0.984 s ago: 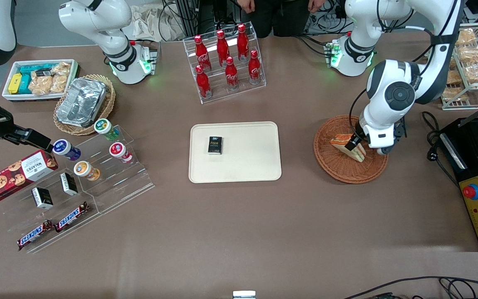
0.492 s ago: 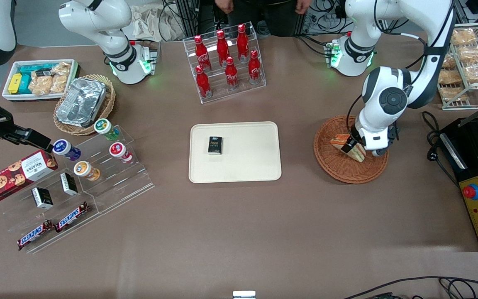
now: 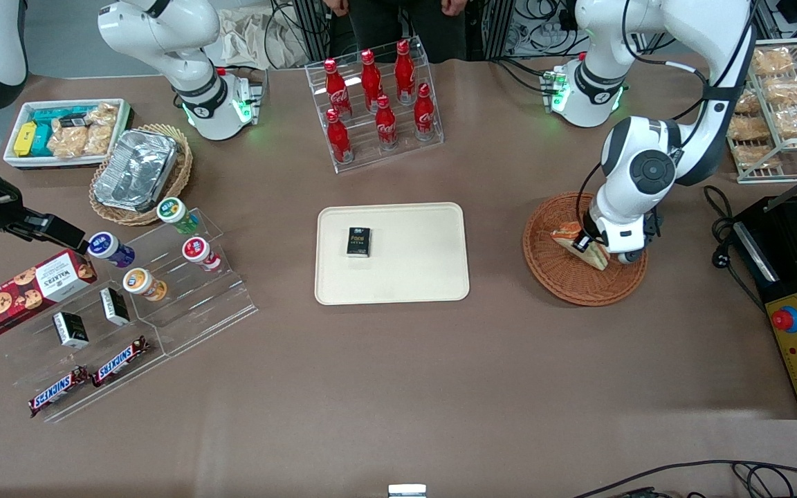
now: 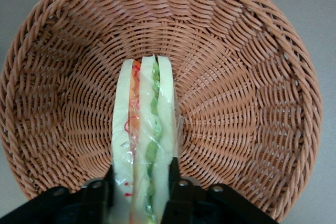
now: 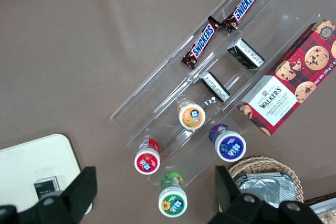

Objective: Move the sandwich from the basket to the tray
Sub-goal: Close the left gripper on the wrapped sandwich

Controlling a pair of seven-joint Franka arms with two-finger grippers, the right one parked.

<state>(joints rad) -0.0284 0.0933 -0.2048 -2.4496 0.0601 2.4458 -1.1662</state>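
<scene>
Worktop, brown and wide, carries everything; the risks sit toward the working arm's end.

Tray, flat cream-beige rectangular plastic with rounded corners and a low rim, lies mid-worktop, well apart from the basket. A small black packet already rests on it. Risk: a sandwich set down on or against that packet would land tilted or shove it; the bare part of the tray nearer the basket looks the safer target.

Basket, round shallow reddish-brown woven wicker, holds the task's item. Risk: its sloping wall and raised rim stand between the wedge and the tray, so a carry begun too low could catch the rim and drag or tip the basket.

Sandwich, a triangular wedge of white bread with orange-red and green filling under clear wrap, stands on edge in the basket's floor.

Tool, the left arm's, sits low in the basket with one dark finger against each bread face; it appears closed on the sandwich, gripping near one end only. Risks:
- soft bread may squash, or the layers slide apart;
- slick wrap may let the wedge slip;
- the free end could sag or swing on lifting.
</scene>
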